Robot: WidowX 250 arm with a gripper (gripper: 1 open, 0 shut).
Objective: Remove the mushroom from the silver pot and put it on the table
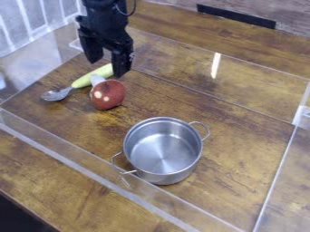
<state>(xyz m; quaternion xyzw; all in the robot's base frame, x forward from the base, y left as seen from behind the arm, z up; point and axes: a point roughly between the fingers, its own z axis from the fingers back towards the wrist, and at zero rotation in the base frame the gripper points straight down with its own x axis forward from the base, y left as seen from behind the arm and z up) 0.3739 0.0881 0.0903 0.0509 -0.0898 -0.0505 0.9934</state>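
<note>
The mushroom (108, 94) is on the desk (230, 113), lying with its red spotty cap toward us. It is out of the pot (164, 148), and I see nothing in there (just shiny metal). The fingers (105, 64) are wide apart and hold nothing. They are up behind the mushroom, close to the yellow-green handle of the spoon.

So the job looks done, but things could still go wrong. The mushroom's cap is round, so a bump from the fingers could make it roll, maybe toward the pot. If the arm (107, 13) swings low, it could push the spoon into the mushroom. Going straight up first would be safest, because everything there sits so close together.
</note>
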